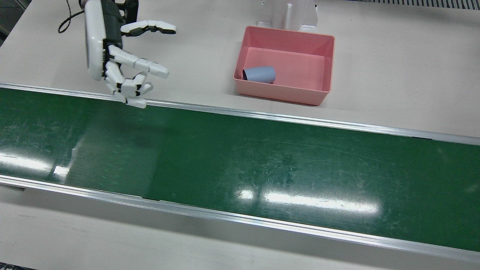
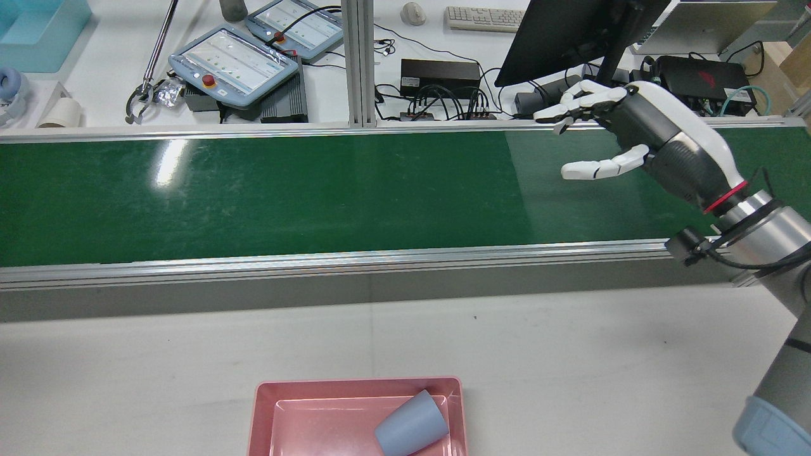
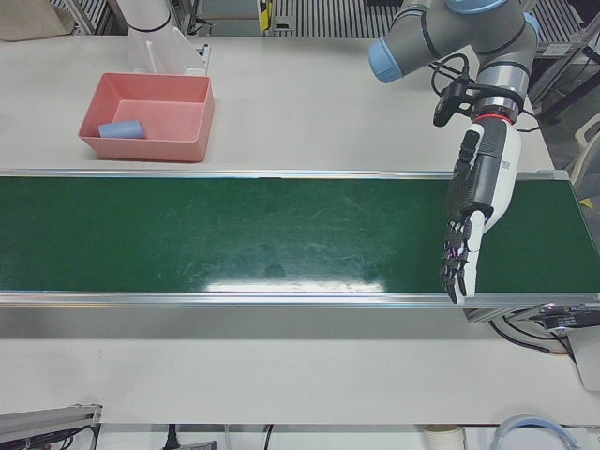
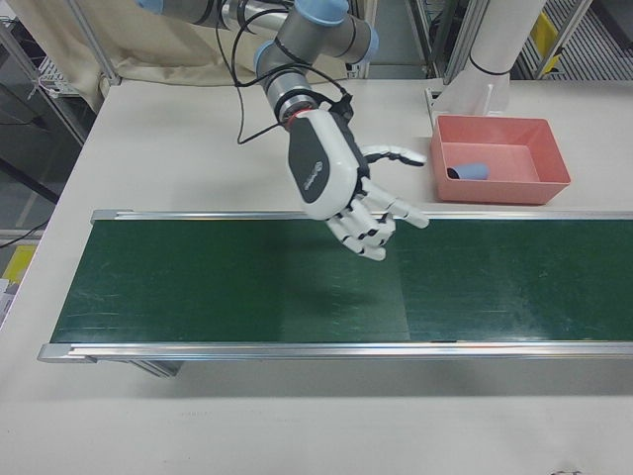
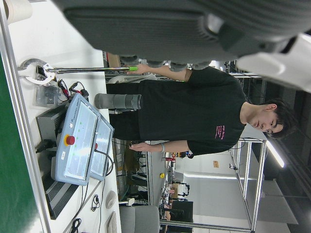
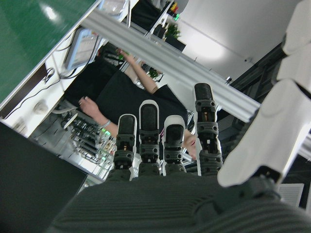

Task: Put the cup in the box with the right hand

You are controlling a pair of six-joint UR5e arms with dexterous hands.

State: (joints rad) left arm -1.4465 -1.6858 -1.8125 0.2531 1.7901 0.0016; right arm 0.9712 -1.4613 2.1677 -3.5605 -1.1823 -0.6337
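The blue-grey cup [image 1: 259, 74] lies on its side inside the pink box [image 1: 285, 95], at the box's end nearest my right hand. It also shows in the rear view [image 2: 412, 423] and the right-front view [image 4: 472, 171]. My right hand [image 1: 120, 60] is open and empty, fingers spread and slightly curled, hovering at the belt's near rail well away from the box; the rear view [image 2: 640, 136] and right-front view [image 4: 341, 188] show it too. My left hand [image 3: 476, 211] is open, fingers straight, above the far end of the belt.
The green conveyor belt [image 1: 240, 161] with metal rails runs across the table. A white pedestal [image 1: 292, 15] stands just behind the box. Teach pendants [image 2: 234, 60], a monitor [image 2: 570, 31] and cables lie beyond the belt. A person [image 5: 194, 107] stands there.
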